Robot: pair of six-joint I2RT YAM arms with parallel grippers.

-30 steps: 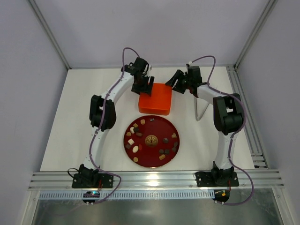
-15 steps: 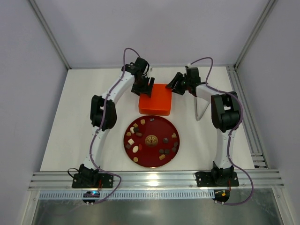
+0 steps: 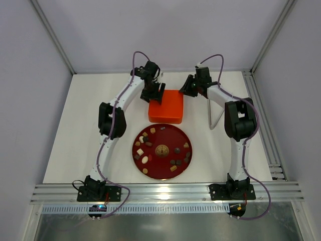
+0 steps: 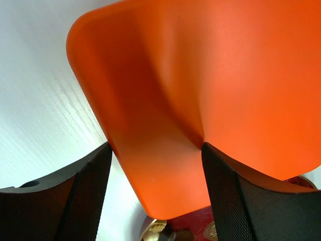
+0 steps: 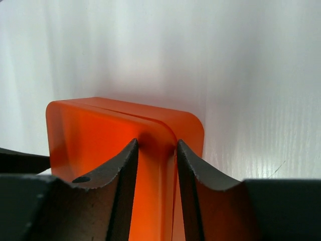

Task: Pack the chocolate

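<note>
Several small chocolates [image 3: 145, 159], dark brown, tan and cream, lie scattered on the dark red round plate [image 3: 163, 136], which has a gold emblem at its middle. Behind the plate lies the orange square box [image 3: 168, 108], smooth side up. My left gripper [image 3: 156, 95] has its jaws wide and pressed on the box's back left corner [image 4: 200, 75], which is creased by the grip; the gripper shows in its own view [image 4: 155, 165]. My right gripper [image 3: 185, 89] is at the back right corner. Its narrow jaws [image 5: 156, 145] close on the box's orange rim [image 5: 95, 135].
A thin white bent loop lies on the table at the right, beside my right arm. Aluminium rails run along the table's right side [image 3: 261, 115] and its front edge [image 3: 165, 193]. The cell's walls close in at the back and both sides.
My right wrist has swung left and toward the back, closer to the box's corner. The left gripper, the box and the plate have stayed in place.
</note>
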